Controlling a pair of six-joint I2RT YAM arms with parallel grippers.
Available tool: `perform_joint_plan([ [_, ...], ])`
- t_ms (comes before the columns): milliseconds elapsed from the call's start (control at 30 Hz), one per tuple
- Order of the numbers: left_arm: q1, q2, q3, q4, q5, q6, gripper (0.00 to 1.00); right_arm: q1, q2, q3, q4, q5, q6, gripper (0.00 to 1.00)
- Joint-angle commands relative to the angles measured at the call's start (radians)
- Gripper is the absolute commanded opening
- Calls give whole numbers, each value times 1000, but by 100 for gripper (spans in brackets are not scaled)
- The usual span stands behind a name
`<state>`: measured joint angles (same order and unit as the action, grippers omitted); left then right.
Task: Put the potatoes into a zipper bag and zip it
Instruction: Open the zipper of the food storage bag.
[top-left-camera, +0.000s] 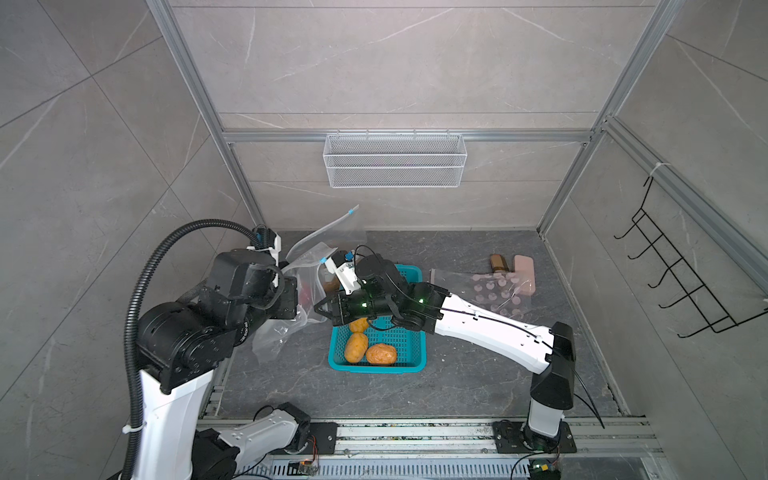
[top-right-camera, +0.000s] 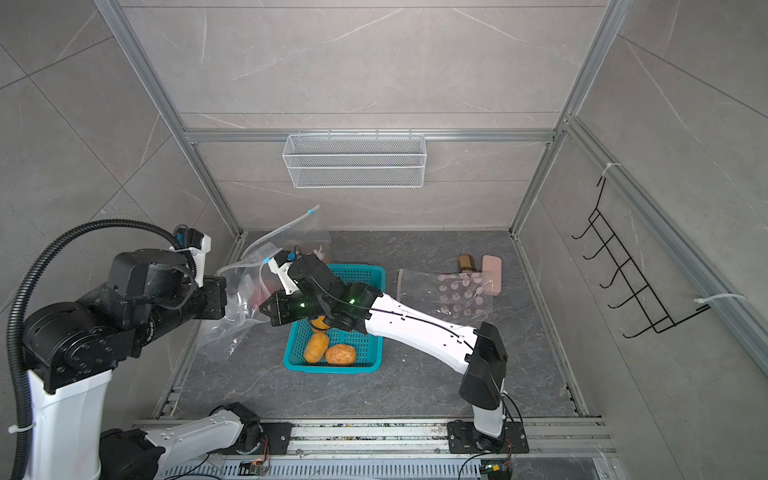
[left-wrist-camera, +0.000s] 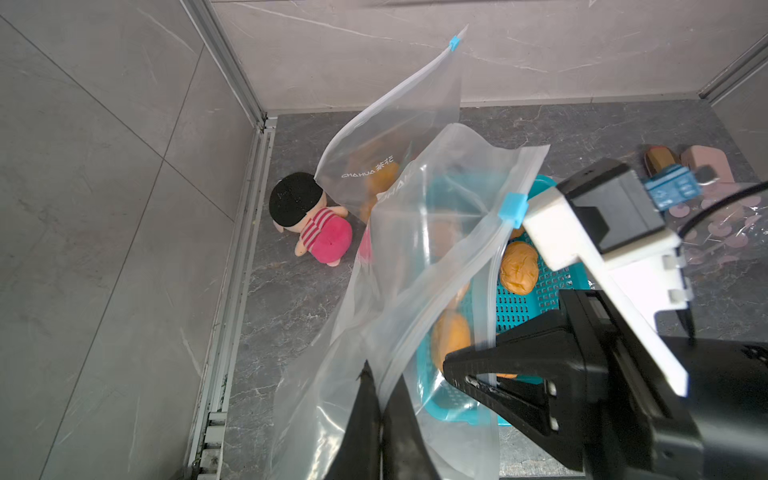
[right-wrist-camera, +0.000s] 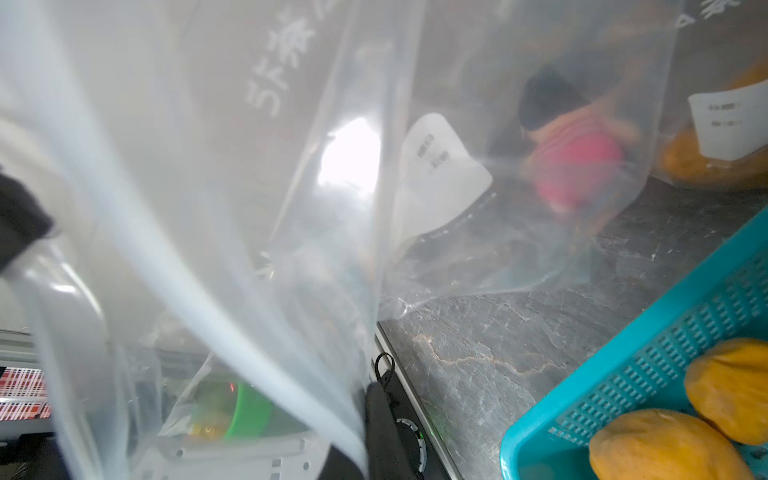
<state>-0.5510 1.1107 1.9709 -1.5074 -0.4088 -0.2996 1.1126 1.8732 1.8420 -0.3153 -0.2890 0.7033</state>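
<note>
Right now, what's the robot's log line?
left gripper: shut on zipper bag | right gripper: shut on zipper bag | zipper bag: unzipped | potatoes: three visible in teal basket

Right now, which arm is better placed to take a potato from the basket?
Probably right: the right claw sits beside the basket and potatoes but must release the bag. The left claw holds it up.
</note>
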Motion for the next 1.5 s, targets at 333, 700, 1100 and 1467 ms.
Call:
perform_joint_plan([
  [333,-3,-70,-603,345,202,-35,0,-21,-9,-177,-124,149,-58,0],
  [700,-2,-178,-821,578,258,4,0,-40,-50,-311,-111,194,-53,0],
  [1100,-2,-286,-952,684,252,40,0,-40,-51,-318,-193,237,-69,0],
  [1467,-3,-324,-1027,736,278,26,0,-40,-74,-311,-176,220,-88,17],
])
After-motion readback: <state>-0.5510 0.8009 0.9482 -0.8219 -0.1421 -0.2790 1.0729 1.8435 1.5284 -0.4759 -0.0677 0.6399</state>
